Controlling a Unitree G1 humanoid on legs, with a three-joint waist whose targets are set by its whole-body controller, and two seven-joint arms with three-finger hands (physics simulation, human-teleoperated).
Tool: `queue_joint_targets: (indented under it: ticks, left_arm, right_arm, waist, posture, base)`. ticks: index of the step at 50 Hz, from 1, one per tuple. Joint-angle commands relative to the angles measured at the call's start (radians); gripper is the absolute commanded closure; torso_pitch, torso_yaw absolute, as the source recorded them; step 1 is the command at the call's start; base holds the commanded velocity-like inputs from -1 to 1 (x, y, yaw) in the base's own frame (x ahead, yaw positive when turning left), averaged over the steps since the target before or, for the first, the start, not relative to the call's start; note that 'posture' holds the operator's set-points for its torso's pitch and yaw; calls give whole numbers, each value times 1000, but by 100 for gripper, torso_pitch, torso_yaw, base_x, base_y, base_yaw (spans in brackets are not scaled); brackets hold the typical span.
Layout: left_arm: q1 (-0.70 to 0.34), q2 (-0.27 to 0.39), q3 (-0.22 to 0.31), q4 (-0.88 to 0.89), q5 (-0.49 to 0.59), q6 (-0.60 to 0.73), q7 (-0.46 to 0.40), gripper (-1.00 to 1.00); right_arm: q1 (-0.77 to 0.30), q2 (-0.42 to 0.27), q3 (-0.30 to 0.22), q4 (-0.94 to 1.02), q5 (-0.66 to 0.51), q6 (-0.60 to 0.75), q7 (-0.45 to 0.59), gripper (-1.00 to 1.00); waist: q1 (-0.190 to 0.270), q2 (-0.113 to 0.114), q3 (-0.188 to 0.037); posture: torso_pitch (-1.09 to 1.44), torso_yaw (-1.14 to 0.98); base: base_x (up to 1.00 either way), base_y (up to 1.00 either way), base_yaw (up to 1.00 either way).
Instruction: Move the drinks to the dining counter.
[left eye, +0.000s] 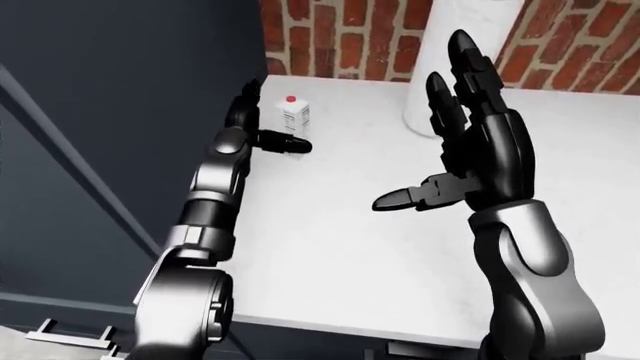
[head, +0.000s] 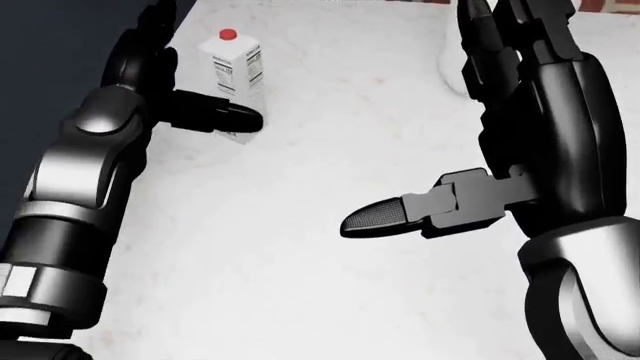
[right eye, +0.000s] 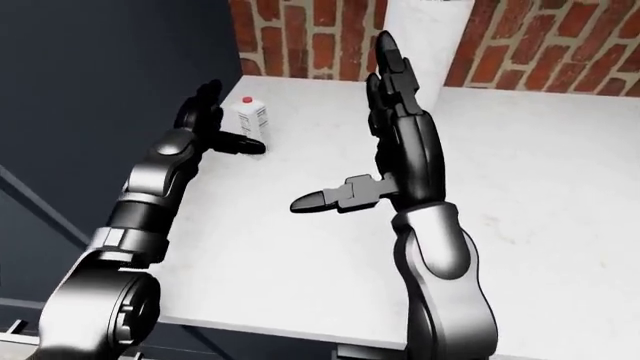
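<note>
White counter (head: 330, 300), upper left: upright carton (head: 233, 64). I am holding my left hand (head: 165, 90), fingers wide, just left of it; right hand (head: 520, 150) is idling spread, well apart.

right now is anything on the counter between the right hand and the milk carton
Only the left hand's thumb, lying across the carton's base in the head view. Otherwise bare white counter up to the right hand.
</note>
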Motion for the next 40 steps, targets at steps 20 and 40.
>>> queue_joint_targets:
  ticks: [20, 40]
  left_arm:
    - [-128, -29, 5, 271, 6, -217, 18, -100]
    - [-95, -35, -4, 169, -13, -151, 10, 100]
  right_arm:
    - [-4, 1, 1, -17, -9, -48, 4, -100]
    - [9, 3, -2, -10, -13, -65, 12, -100]
  waist:
    - [2, -3, -31]
    - [-2, -1, -32]
  posture:
    - [0, 0]
    - [0, 0]
  base:
    - [0, 0, 0]
    - [0, 0, 0]
